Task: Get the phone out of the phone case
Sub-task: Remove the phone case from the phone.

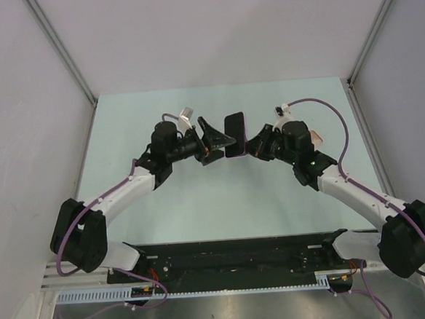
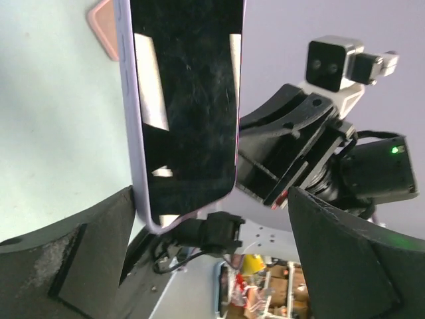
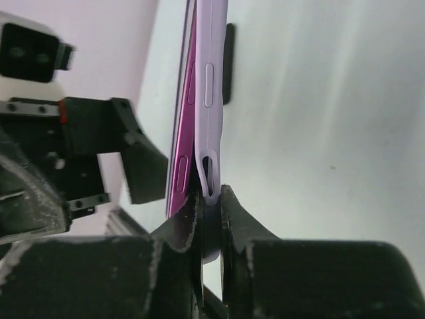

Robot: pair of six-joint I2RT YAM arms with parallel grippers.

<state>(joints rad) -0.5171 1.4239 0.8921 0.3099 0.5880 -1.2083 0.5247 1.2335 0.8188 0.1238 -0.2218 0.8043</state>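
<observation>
Pale green surface (image 1: 201, 204) fills the floor of a white-walled booth, and above its middle the two arms meet with the phone (image 1: 234, 134) raised between them, standing on end clear of the surface. The right fingers (image 3: 229, 219) are pressed together on the lower edge of the lilac case (image 3: 211, 86), pinching its thin wall. The phone sits in that case, dark screen (image 2: 186, 100) towards the left fingers (image 2: 73, 259), its magenta side showing along one edge beside the lilac rim. The left fingers are spread wide apart, one on each side of the phone's lower end, not gripping it. A salmon-pink thing (image 2: 103, 26) lies on the surface beyond the phone.
</observation>
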